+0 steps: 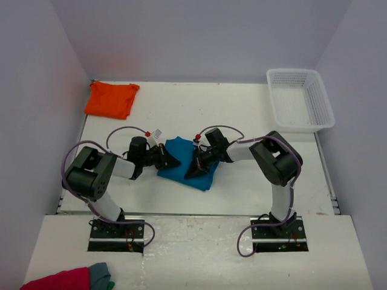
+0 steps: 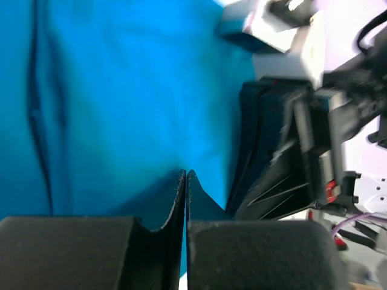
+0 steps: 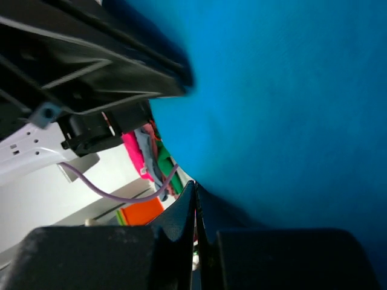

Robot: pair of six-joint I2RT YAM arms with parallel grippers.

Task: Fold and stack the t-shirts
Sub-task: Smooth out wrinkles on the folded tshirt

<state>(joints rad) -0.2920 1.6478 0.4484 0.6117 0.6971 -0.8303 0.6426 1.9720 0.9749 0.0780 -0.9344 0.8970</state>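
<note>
Step in hand: you are pressing and smoothing the folded teal t-shirt point(image 1: 179, 149) with both arms at once, jaws shut.
Shirt position: it is lying folded fairly flat at the middle of the table point(image 1: 254, 124), between the two arms.
Left jaws: they are pressing together with the tips down on the shirt's left side. A sliver of teal is showing in the seam in the left wrist view, but they are shut on nothing and sliding over the cloth.
Right jaws: they are pressing together at the shirt's near-right part, with the tips against the fabric. You cannot tell from here whether any cloth is caught.
Jaws to each other: they are facing one another across the cloth and sitting near together.
Doing it well: be lifting both sides slowly and evenly, watching that the fabric is rising with each pinch. If one side is slipping free, be setting down and re-gripping deeper past the hem. Be spreading the arms apart as you lift, so the cloth is hanging flat rather than twisting.
Risk: with the tips pressing on the cloth, a quick hard slide could be dragging the fold out of shape.
Orange t-shirt point(image 1: 110, 99): it is lying folded in the far left corner, well apart from both arms.
</note>
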